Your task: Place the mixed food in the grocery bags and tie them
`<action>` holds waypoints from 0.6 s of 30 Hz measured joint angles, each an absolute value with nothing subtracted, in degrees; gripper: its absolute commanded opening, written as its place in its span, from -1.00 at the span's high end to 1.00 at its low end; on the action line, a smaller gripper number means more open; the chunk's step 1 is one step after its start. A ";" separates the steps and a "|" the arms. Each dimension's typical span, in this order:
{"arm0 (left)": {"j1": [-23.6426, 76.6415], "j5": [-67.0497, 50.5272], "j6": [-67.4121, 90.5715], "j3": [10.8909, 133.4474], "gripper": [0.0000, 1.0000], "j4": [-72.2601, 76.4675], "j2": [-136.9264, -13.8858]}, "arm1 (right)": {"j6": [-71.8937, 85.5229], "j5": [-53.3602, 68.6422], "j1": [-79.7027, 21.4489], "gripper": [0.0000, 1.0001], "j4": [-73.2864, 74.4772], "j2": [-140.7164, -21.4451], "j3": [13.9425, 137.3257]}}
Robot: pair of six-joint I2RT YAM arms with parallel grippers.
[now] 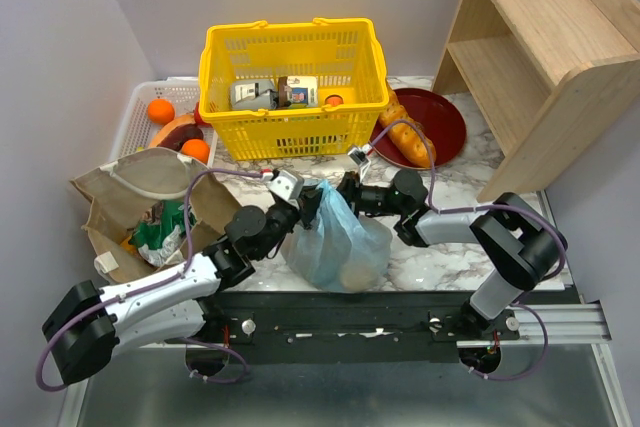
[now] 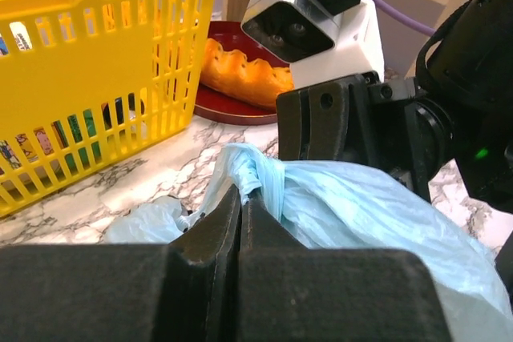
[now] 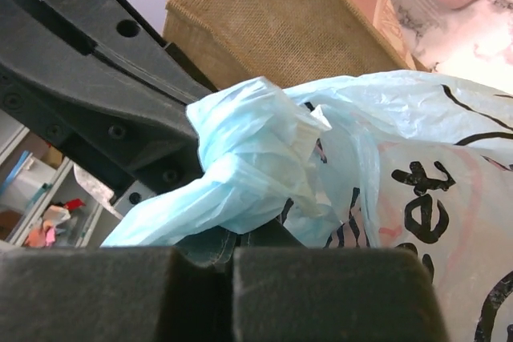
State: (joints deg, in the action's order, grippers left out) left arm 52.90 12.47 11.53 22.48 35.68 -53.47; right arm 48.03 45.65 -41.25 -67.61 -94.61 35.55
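Note:
The light-blue bag stands full on the marble table, its top twisted into a knot. My left gripper is shut at the bag's top, with a twisted strand of the bag rising from between its tips. From the right, my right gripper meets it; its jaws are shut, and a blue strand lies across the tips. The frames do not show if that strand is pinched. The tan bag lies open at the left with green packets inside.
A yellow mesh basket with cartons stands behind the bag. A red plate with a bread loaf is to its right, beside a wooden shelf. Oranges lie in a white tray at the back left.

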 measured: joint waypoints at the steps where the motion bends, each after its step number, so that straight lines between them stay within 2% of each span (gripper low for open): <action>1: 52.90 12.51 11.11 23.59 -0.23 33.85 -53.45 | 47.99 45.32 -41.23 0.99 -67.31 -94.48 35.51; 3: 52.77 12.99 9.98 26.50 -0.44 28.99 -53.23 | 47.24 44.47 -41.23 0.99 -66.15 -93.62 35.22; 4: 52.53 13.17 10.07 28.18 -0.66 26.85 -53.12 | 46.61 44.07 -41.21 0.99 -65.12 -92.77 34.92; 5: 52.16 13.19 9.47 30.17 -0.80 24.03 -52.82 | 45.89 43.55 -41.17 0.99 -63.79 -91.72 34.74; 7: 51.29 12.99 9.04 34.76 -0.97 18.11 -52.23 | 44.25 42.72 -41.01 0.99 -61.49 -89.56 34.68; 13: 44.27 7.99 8.69 48.21 -0.97 2.83 -48.77 | 40.97 41.95 -40.36 0.99 -56.49 -87.35 34.68; 15: 41.23 5.76 9.41 50.68 -0.91 -1.87 -47.37 | 40.64 41.98 -40.36 0.99 -55.61 -87.48 34.68; 16: 39.90 4.03 9.91 51.55 -0.76 -3.86 -46.92 | 40.53 41.98 -40.36 0.99 -55.42 -87.48 34.68; 18: 37.32 -0.27 11.09 53.17 -0.63 -8.45 -46.22 | 40.42 41.98 -40.36 0.99 -55.16 -87.48 34.68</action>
State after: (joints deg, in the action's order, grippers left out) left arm 37.32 -0.27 11.09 53.17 -8.45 -46.22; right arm 40.42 41.98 -40.36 -55.16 -87.48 34.68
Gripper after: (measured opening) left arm 0.911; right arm 0.016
